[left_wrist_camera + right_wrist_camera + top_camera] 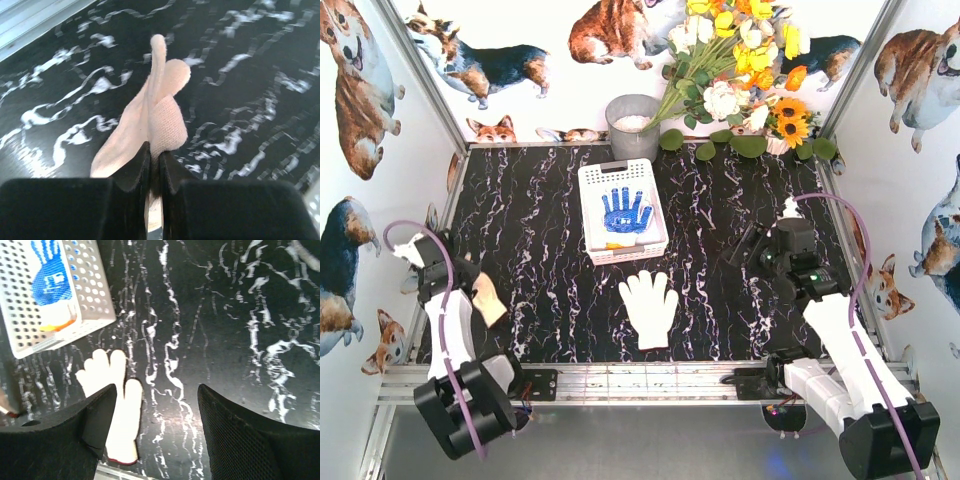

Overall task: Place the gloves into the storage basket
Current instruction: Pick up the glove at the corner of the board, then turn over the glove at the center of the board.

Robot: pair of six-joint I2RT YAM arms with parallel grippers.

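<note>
- The left gripper is clenching its two black fingers on a pale peach knit glove, with the jaws pressed nearly together.
- The pinched fabric is sitting right between the fingertips. The rest of that glove is sticking out beyond them, folded, over the black white-veined marble-pattern table.
- In the top view, the left gripper and the held peach glove are sitting near the table's left edge.
- The right gripper is holding its fingers wide apart, grasping nothing; bare table and part of a white glove are showing between them.
- A plain white knit glove is lying flat on the table, partly hidden behind the finger on the left of the right wrist view.
- The shallow white perforated plastic basket is standing beyond the white glove's fingertips, well apart from the right gripper.
- A white glove with a blue-coated palm is lying palm-up inside the basket.
</note>
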